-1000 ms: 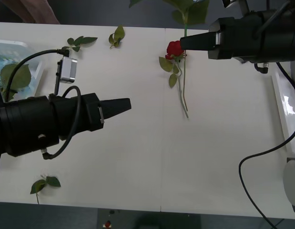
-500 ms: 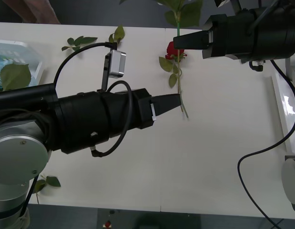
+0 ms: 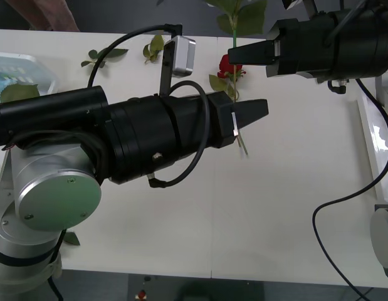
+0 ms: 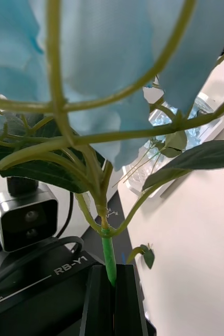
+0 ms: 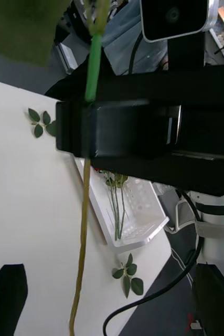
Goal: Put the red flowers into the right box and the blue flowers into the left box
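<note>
Your left arm is reaching farther across the table than half a second ago, and its left pincer (image 3: 255,110) is now hanging over the lower stem of the red flower (image 3: 229,64); your right pincer (image 3: 234,55) is holding where it was. The left pincer is released: its wrist view is showing the two black fingers (image 5: 7,296) spread to the corners, with the thin olive stem running out between them and the ribbed wall of the translucent right box (image 5: 138,218) lying beyond, green stems resting inside it. The right pincer is clenched on the bright green plastic stem of a blue flower (image 4: 117,63), and only its own wrist view is showing you the pale, cloth-like petals fanning above the smooth black fingers (image 4: 98,302); from the front you are seeing just the big leaves above that pincer. The rose's deep-red bud is lying on the white table (image 3: 181,232) just below the right pincer. The round-cornered left box (image 3: 31,63) is sitting well behind the left pincer, beside the arm's elbow. A loose leaf sprig (image 3: 106,54) is lying nearby.
</note>
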Controlling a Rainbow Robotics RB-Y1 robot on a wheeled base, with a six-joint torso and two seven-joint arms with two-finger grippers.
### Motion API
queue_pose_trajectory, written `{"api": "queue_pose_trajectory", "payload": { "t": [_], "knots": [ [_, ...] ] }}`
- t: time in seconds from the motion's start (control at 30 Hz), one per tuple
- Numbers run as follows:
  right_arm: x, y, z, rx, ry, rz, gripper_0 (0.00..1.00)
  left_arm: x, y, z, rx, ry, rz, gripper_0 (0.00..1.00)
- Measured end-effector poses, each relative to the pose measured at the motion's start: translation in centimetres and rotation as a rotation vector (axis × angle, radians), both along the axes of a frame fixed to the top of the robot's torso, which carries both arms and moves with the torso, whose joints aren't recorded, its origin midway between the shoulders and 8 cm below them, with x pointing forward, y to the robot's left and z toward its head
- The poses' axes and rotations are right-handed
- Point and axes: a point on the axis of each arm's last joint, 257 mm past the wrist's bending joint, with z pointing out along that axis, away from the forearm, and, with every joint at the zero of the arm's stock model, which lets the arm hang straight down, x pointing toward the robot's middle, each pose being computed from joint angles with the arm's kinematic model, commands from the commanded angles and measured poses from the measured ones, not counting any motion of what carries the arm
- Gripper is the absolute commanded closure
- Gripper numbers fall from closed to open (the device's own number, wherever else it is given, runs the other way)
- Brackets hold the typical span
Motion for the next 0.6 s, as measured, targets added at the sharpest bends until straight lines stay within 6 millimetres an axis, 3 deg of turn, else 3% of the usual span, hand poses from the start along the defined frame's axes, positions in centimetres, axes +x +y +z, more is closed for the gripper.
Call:
{"api": "queue_pose_trajectory", "payload": {
  "t": [0.03,0.23,0.3,0.6],
  "knots": [
    [0.0,0.0,0.0,0.0,0.0,0.0,1.0,0.3,-0.3,0.3,-0.011,-0.008,-0.002,0.42],
    [0.0,0.0,0.0,0.0,0.0,0.0,1.0,0.9,-2.6,-0.6,-0.017,-0.013,-0.022,0.95],
    [0.0,0.0,0.0,0.0,0.0,0.0,1.0,0.8,-3.0,-1.1,-0.011,-0.008,-0.028,1.0],
    [0.0,0.0,0.0,0.0,0.0,0.0,1.0,1.1,-2.6,-1.8,0.013,-0.013,-0.018,1.0]
  ]
}}
